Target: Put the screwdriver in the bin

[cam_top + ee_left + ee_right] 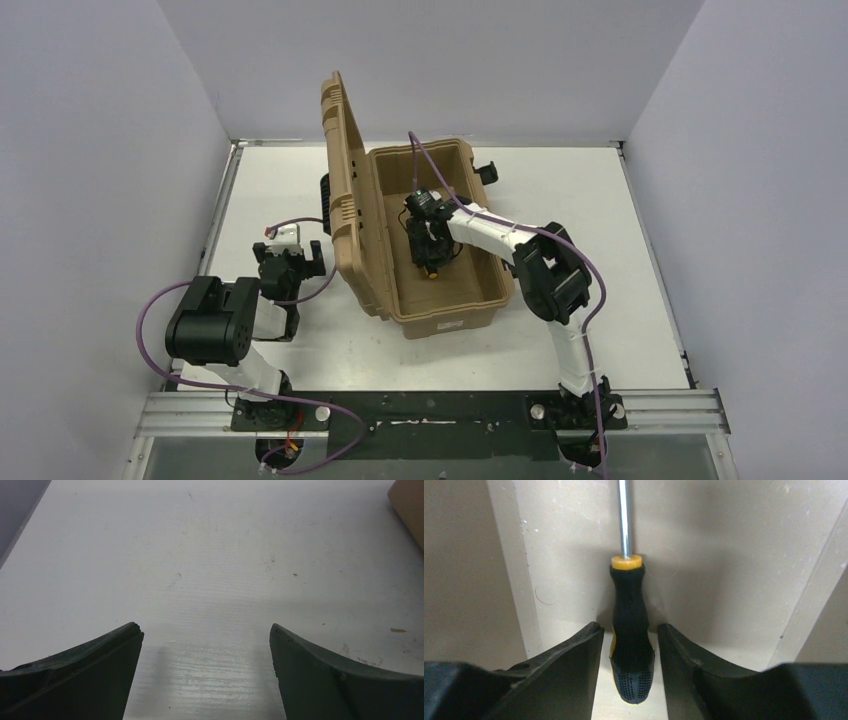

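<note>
The tan bin stands open at mid-table, its ribbed lid raised on the left side. My right gripper reaches down inside it. In the right wrist view the screwdriver, black handle with a yellow collar and a silver shaft, lies on the bin's floor between the fingers of my right gripper. A narrow strip of floor shows on each side of the handle, so the jaws are slightly open and not pressing it. My left gripper hovers open over bare table, holding nothing.
The left arm is folded low, left of the bin, its gripper close to the lid's outer side. A corner of the bin shows at the left wrist view's upper right. White walls enclose the table.
</note>
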Action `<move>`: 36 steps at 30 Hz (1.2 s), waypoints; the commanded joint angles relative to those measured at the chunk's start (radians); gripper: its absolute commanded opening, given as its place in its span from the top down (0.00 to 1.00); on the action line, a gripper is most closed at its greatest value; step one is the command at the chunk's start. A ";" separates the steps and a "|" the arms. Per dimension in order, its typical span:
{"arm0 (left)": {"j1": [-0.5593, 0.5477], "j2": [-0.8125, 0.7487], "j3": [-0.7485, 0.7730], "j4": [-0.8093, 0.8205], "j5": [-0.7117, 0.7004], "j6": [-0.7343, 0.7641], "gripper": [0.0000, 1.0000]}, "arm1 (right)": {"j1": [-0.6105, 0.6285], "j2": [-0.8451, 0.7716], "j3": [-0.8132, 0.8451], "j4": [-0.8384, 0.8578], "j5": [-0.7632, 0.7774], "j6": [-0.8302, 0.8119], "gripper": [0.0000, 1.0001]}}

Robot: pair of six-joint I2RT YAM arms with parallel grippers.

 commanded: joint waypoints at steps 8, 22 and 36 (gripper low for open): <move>-0.002 -0.009 0.019 0.045 -0.004 -0.007 0.03 | -0.010 -0.102 0.159 -0.059 0.056 -0.043 0.14; -0.002 -0.009 0.019 0.046 -0.005 -0.007 0.03 | -0.150 -0.403 0.242 0.000 0.129 -0.216 0.00; -0.002 -0.008 0.019 0.044 -0.004 -0.007 0.03 | -0.662 -0.665 -0.363 0.209 0.081 -0.372 0.00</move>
